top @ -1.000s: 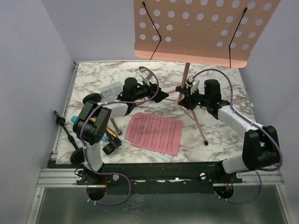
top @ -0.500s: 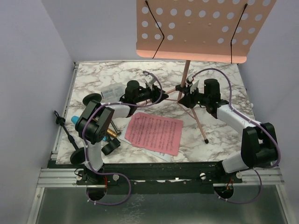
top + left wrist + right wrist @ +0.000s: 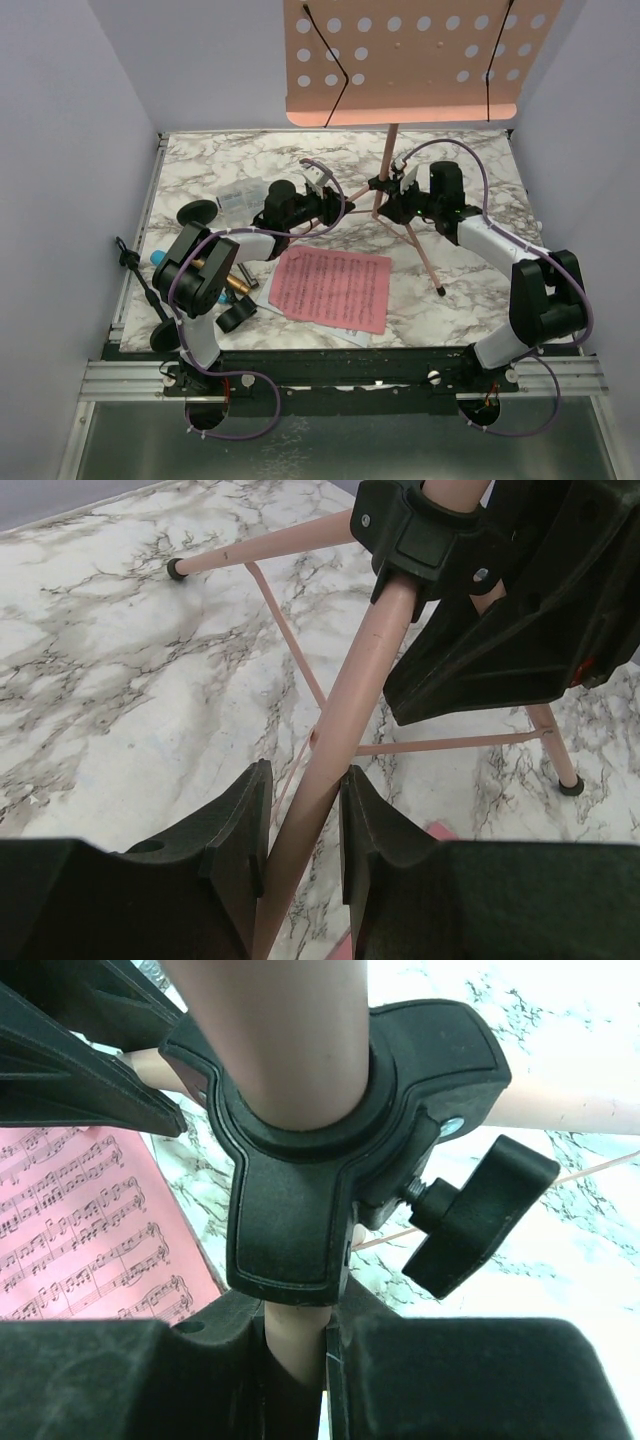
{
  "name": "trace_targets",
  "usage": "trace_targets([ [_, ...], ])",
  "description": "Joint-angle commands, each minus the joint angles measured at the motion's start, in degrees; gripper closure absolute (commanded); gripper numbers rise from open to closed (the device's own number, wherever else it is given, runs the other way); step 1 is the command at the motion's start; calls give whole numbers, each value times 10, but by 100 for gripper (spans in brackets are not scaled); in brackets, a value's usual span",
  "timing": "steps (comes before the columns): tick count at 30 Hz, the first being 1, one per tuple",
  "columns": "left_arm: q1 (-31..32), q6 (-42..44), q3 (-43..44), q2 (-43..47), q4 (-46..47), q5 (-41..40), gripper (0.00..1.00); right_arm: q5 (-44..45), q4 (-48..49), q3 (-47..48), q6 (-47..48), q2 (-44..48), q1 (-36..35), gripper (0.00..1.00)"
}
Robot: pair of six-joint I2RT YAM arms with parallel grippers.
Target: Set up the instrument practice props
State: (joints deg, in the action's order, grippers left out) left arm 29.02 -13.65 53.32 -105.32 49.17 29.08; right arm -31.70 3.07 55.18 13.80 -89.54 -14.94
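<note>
The pink perforated music rack [image 3: 400,60] stands high on its pole [image 3: 388,160] above the marble table. In the left wrist view a pink tripod leg [image 3: 350,720] runs between my fingers, and my left gripper [image 3: 305,810] is shut on it. My right gripper [image 3: 298,1345] is shut on the pink tube just below the black hub [image 3: 300,1190] with its knob [image 3: 470,1210]. From above, both grippers, left [image 3: 338,205] and right [image 3: 388,203], meet at the tripod. A pink sheet-music page [image 3: 332,288] lies in front. Gold [image 3: 235,282] and blue [image 3: 160,257] microphones lie at the left.
A black round-based mic mount [image 3: 197,212] stands at the left and another [image 3: 165,335] lies by the front-left corner. A small clear plastic box [image 3: 238,197] sits behind my left arm. One tripod leg [image 3: 422,255] reaches toward the front right. White walls enclose the table.
My left gripper has shut on the tripod leg. My right gripper and the stand have shifted slightly toward the back, and the rack's top has swung left.
</note>
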Motion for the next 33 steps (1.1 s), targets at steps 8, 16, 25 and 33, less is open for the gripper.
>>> trace_targets([
  [8,-12,-37,8,-2,-62,-80,73,78,16,-17,5,-41,0,64],
  [16,-12,-49,13,-9,-62,-62,69,99,13,-32,-24,-3,0,40],
  [25,-12,-59,12,1,-64,-57,45,95,2,-53,-72,82,0,23],
  [33,-12,-84,3,43,-69,-88,22,118,-87,-30,-95,155,0,9],
])
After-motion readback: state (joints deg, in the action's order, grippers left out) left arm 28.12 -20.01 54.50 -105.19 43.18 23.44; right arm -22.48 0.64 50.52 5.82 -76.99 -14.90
